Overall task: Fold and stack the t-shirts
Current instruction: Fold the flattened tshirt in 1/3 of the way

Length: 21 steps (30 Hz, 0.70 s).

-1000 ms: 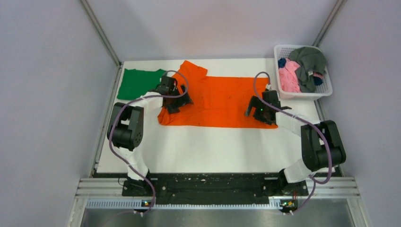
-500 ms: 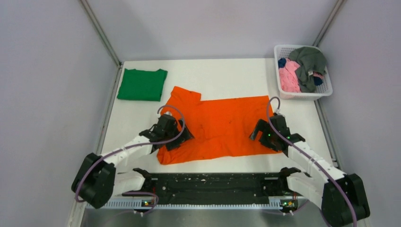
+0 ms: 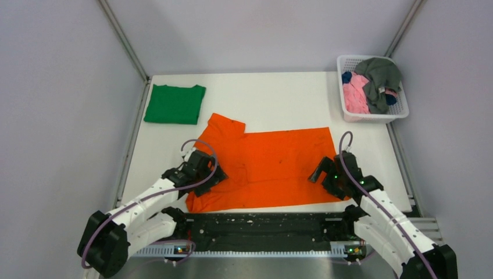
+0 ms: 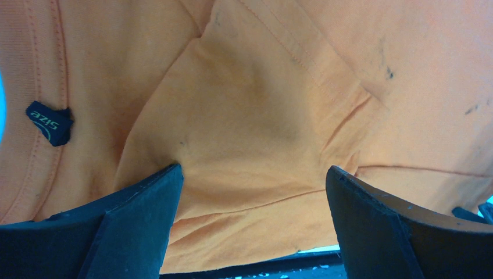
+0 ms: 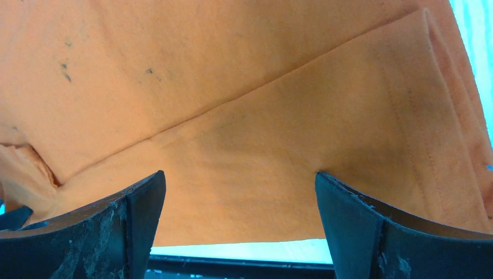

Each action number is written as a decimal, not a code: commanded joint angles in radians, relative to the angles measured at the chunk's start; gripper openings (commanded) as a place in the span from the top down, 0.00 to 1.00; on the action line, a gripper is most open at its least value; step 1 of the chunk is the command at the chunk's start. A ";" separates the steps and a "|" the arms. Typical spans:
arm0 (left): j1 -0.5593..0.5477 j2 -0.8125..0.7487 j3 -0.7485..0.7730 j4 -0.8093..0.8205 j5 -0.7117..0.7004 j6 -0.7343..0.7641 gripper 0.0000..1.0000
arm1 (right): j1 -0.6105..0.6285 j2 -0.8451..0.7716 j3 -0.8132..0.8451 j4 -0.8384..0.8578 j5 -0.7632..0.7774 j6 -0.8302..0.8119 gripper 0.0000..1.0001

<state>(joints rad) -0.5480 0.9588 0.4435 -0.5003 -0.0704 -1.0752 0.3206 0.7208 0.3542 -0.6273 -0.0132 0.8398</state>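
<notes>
Two arms, one white table [image 3: 273, 99], pale grey walls on three sides with slim metal posts [image 3: 125, 40] in the far corners.

- Far left corner: green t-shirt [image 3: 174, 104], folded into a flat rectangle, lying alone, well apart from both arms.
- Left gripper [image 3: 210, 174]: low over the collar end of the orange t-shirt [image 3: 273, 165]. From the wrist its fingers [image 4: 139, 203] stand wide apart and tips-down on the cloth, which puckers at each tip. Nothing is clamped between them. A dark size tag [image 4: 49, 119] sits at the neckband beside it.
- Centre, near half of the table: the orange t-shirt, spread flat crosswise, one sleeve pointing toward the far left, its near edge just beside the black base plate [image 3: 261, 226]. A few small dark specks [image 4: 388, 72] mark the fabric.
- Right gripper [image 3: 324, 174]: low over the shirt's right end — fingers [image 5: 372, 221] likewise spread wide, tips resting on the cloth, gripping nothing.
- Far right corner: white plastic basket [image 3: 372, 118] holding crumpled shirts: dark blue [image 3: 346, 76], pink [image 3: 354, 96] and grey [image 3: 381, 75], the grey one heaped on top.
- Near edge: an aluminium rail [image 3: 261, 250] below the base plate.
</notes>
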 commanded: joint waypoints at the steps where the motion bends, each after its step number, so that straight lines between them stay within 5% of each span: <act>1: 0.000 0.056 0.044 -0.100 -0.098 0.027 0.01 | 0.013 -0.060 -0.030 -0.144 -0.035 0.030 0.01; 7: 0.000 0.113 0.142 -0.170 -0.173 0.048 0.01 | 0.014 -0.121 0.026 -0.174 -0.009 0.020 0.01; 14: 0.000 0.093 0.315 -0.163 -0.291 0.156 0.01 | 0.013 -0.115 0.190 -0.013 0.127 -0.046 0.01; 21: 0.120 0.341 0.602 -0.045 -0.251 0.329 0.01 | 0.014 -0.042 0.254 0.195 0.269 -0.125 0.01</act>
<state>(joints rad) -0.5137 1.1603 0.9047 -0.6437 -0.3332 -0.8764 0.3248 0.6281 0.5594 -0.5873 0.1654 0.7795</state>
